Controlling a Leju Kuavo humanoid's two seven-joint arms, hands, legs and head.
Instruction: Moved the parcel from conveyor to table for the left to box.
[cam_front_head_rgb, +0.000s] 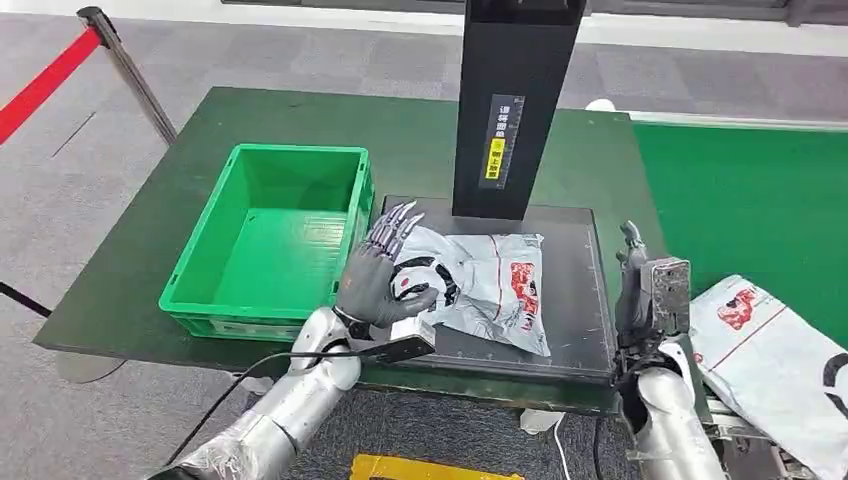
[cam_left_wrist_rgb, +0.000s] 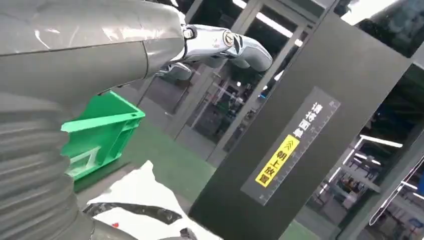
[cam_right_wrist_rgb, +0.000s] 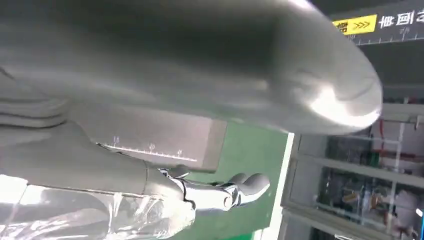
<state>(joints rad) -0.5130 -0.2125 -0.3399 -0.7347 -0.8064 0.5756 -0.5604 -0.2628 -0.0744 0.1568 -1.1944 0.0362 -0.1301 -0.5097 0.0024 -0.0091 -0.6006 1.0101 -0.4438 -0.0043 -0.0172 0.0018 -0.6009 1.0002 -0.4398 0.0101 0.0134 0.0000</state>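
One green table (cam_front_head_rgb: 420, 140) carries the crate, mat, post and one parcel. Black upright post (cam_front_head_rgb: 512, 100) with yellow label stands at the back edge of the dark mat (cam_front_head_rgb: 575, 300). Green crate (cam_front_head_rgb: 270, 240) sits just left of the mat. Grey parcel (cam_front_head_rgb: 490, 285) lies flat on the mat, in front of the post. Left hand (cam_front_head_rgb: 385, 275) hovers at the parcel's left end, fingers spread, holding nothing. Right hand (cam_front_head_rgb: 632, 275) stands at the mat's right edge, released, apart from the parcel.

parcel (cam_front_head_rgb: 495, 280): grey poly bag, red print | flat on dark platform (cam_front_head_rgb: 580, 300)
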